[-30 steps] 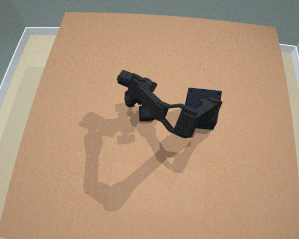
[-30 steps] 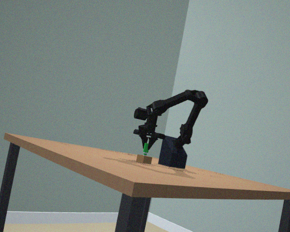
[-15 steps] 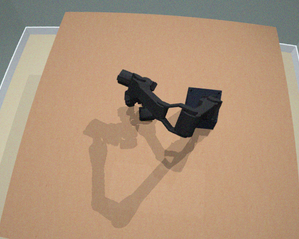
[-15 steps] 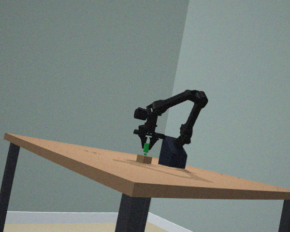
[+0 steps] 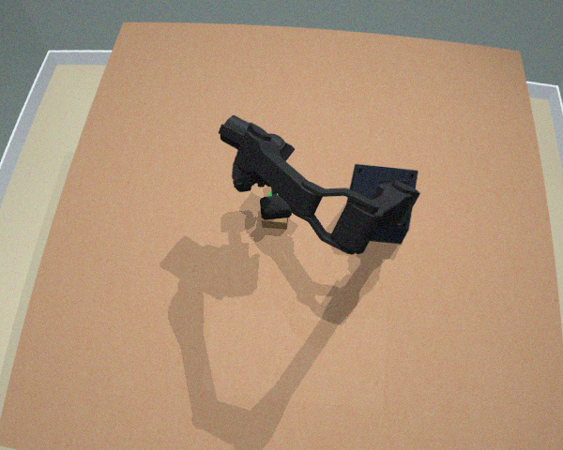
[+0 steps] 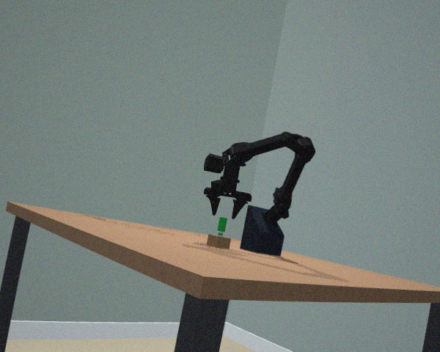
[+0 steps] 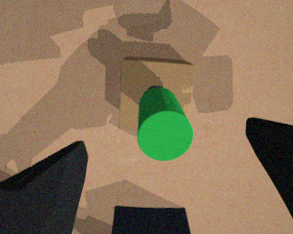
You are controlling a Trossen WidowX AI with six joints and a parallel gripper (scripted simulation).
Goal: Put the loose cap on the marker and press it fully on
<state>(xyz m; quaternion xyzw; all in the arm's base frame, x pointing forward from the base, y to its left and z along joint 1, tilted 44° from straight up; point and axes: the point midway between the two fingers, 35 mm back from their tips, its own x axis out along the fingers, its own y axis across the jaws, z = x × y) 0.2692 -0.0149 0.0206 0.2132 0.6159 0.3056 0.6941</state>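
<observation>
The green cap (image 5: 272, 194) (image 6: 222, 224) (image 7: 165, 136) sits upright on top of the marker, which stands in the holder block. A thin pale band and a bit of green of the marker (image 6: 220, 233) show between the cap and the block. Whether the cap is fully clicked on cannot be told. The tan holder block (image 5: 274, 224) (image 6: 218, 241) (image 7: 130, 93) rests on the table. My gripper (image 5: 259, 194) (image 6: 224, 216) (image 7: 168, 138) is open and empty. Its fingertips are spread wide on either side, just above the top of the cap, and do not touch it.
The dark robot base (image 5: 366, 176) (image 6: 262, 235) stands on the table (image 5: 418, 338) (image 6: 129, 242), to the right of the holder block in the top and exterior views. The arm arches over from it, and its shadows fall around the block.
</observation>
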